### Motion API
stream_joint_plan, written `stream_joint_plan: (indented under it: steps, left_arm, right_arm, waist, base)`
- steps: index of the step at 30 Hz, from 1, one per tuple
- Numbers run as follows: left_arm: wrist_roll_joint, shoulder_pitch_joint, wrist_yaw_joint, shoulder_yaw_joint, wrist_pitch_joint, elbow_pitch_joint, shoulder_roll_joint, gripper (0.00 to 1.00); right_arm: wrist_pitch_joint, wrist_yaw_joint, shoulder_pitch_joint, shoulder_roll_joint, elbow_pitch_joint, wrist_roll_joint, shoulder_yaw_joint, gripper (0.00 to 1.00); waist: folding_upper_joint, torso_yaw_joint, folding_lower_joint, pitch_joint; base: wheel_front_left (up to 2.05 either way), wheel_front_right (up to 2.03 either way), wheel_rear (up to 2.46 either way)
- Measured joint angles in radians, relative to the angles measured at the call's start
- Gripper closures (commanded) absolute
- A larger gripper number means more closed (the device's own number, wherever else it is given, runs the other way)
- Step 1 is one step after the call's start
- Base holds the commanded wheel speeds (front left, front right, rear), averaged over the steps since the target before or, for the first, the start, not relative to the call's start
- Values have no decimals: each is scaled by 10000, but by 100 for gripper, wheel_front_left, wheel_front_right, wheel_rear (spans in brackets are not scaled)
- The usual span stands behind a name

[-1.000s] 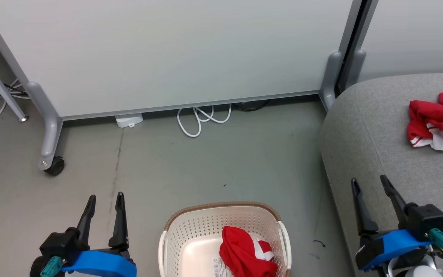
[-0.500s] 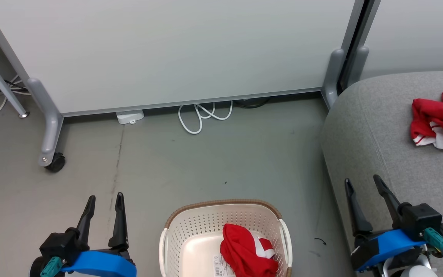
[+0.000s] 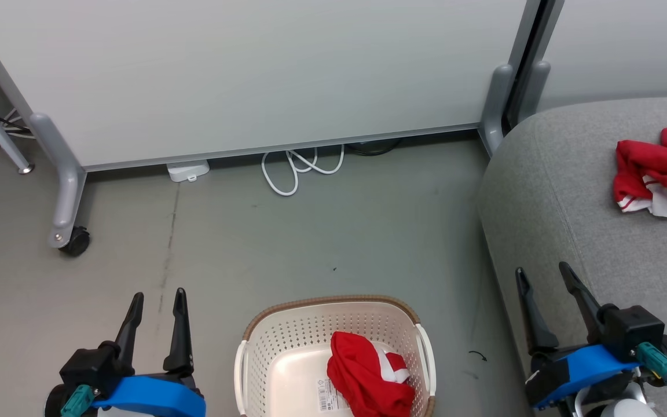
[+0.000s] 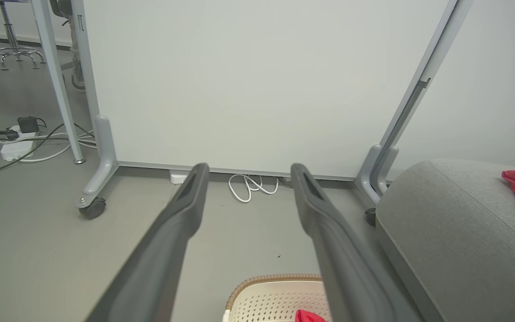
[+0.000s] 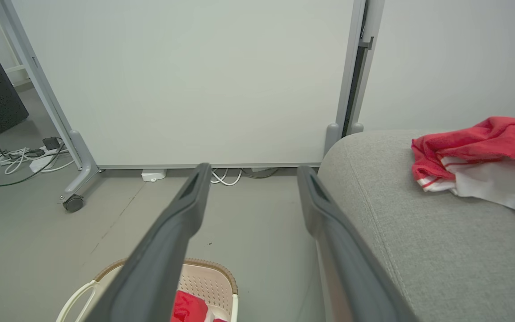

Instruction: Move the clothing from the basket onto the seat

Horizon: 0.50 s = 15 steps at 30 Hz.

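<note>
Head view: left gripper (image 3: 159, 293) and right gripper (image 3: 541, 268) fingers released, basket (image 3: 333, 301) between, cable (image 3: 293, 174) under partition (image 3: 252, 75) beyond.

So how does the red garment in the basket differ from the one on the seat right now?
The garment in the basket lies inside the basket; the garment on the seat rests on the grey seat. The basket one is bunched into a compact lump; the seat one sprawls wider. The basket one shows a small white patch, the seat one a larger white panel. Both are red with white.
</note>
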Motion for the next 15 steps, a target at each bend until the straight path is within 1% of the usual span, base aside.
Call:
stream_joint_plan:
  steps: [8,15]
  left_arm:
    - [0,-331,0,-464,0,165,-4,0]
    - [-54,-1195,0,-1103,0,736,29,0]
  right_arm:
    - [-13,0,-154,0,-46,86,272,0]
    - [-105,0,-686,-2,-230,121,652,0]
  waist:
    - [0,-312,1,416]
    - [0,-798,0,1267]
  base:
    - [0,0,0]
    - [0,0,0]
